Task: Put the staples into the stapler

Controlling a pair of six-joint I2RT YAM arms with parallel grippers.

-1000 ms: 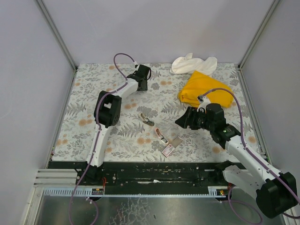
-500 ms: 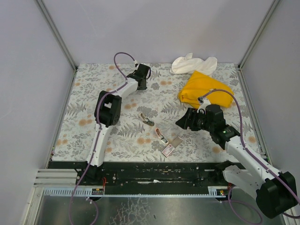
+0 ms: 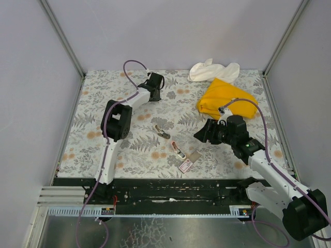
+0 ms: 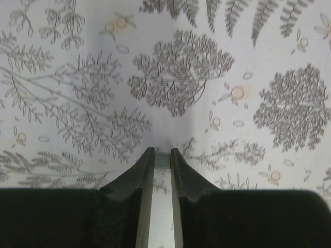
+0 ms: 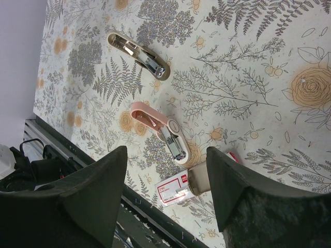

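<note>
The small flat pink cardboard staple box with a white label [image 5: 173,190] lies by the floral worktop's [image 3: 93,113] near edge, just beside the small pink stapler [image 5: 160,132]. The right gripper [image 5: 166,152] hovers nearby, fingers apart. The left gripper [image 4: 163,155], toward the far edge, is pinched together, on a small grey piece.

- Black two-finger right gripper [image 5: 165,151]: fingers wide apart, gripping nothing
- Pink plastic stapler [image 5: 159,130] on the floral tablecloth [image 5: 248,62], framed between the fingers
- Small pink cardboard staples box [image 5: 175,189] just beside it
- Beige metal stapler [image 5: 138,55] well apart

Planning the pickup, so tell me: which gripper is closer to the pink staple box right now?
Right. The right gripper hangs open just beyond the staple box; the left gripper is shut, much farther off toward the back left.
</note>
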